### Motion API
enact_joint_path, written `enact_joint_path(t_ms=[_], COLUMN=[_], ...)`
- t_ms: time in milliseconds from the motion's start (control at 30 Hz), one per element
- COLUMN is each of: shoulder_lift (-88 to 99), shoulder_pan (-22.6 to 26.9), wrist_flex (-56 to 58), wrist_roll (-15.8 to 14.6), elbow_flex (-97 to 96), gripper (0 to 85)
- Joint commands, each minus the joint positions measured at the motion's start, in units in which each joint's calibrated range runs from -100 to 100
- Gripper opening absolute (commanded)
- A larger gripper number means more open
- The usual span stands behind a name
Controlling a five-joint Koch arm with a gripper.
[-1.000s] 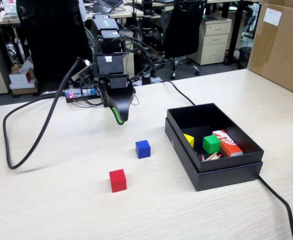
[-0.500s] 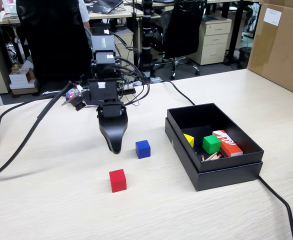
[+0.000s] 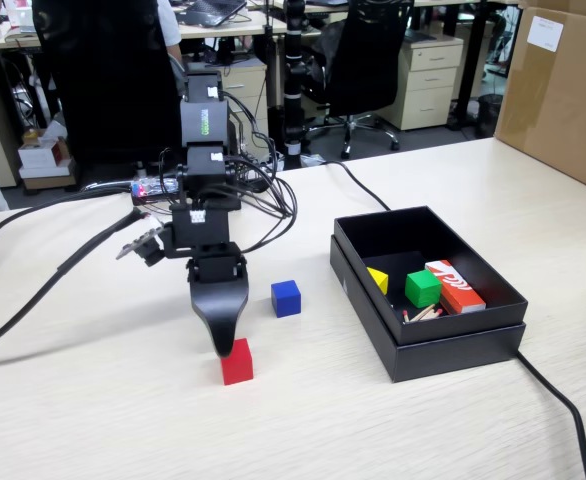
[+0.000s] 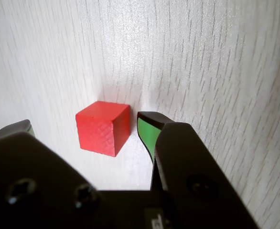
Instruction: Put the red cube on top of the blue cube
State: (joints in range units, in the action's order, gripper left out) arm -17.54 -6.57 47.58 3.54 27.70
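Desk (image 3: 453,430): pale wood-grain top; it carries everything named here.
Black box (image 3: 425,352): open and shallow, on the right of the fixed view, well apart from the arm.
Arm (image 3: 205,170): black, cabled, standing left of centre in the fixed view and pointing straight down at the desk.
End effector (image 3: 223,347): jaws spread wide with the red cube between them; in the wrist view (image 4: 85,129) the green-padded tip on the right stands just beside the cube, with a sliver of desk showing between, and the left tip is set further off. Nothing is gripped.
Red-and-white box (image 3: 455,284): lying inside the black box, at its right side.
Green cube (image 3: 422,288): inside the black box, just left of the red-and-white box.
Blue cube (image 3: 286,298): alone on the desk between the arm and the black box, up and right of the red cube, near but apart.
Red cube (image 3: 237,362): resting flat on the desk under the end effector; its textured face shows in the wrist view (image 4: 103,128).
Yellow piece (image 3: 378,279): inside the black box, left of the green cube.
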Motion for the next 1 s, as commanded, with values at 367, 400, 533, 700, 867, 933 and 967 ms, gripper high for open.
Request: enact_joint_path(t_ms=[367, 400, 533, 700, 867, 933, 967], shoulder_lift=[-2.9, -3.2, -3.7, -4.4, -5.4, -5.5, -5.6], shoulder_pan=[1.1, 1.1, 1.4, 1.5, 1.2, 1.1, 1.0], wrist_flex=[0.6, 0.5, 0.6, 0.5, 0.6, 0.6, 0.6], wrist_roll=[0.2, 0.2, 0.2, 0.3, 0.6, 1.0, 1.2], elbow_flex=[7.7, 7.7, 7.8, 8.0, 9.0, 9.1, 9.0], gripper=[43.7, 43.7, 43.7, 43.7, 43.6, 43.5, 41.1])
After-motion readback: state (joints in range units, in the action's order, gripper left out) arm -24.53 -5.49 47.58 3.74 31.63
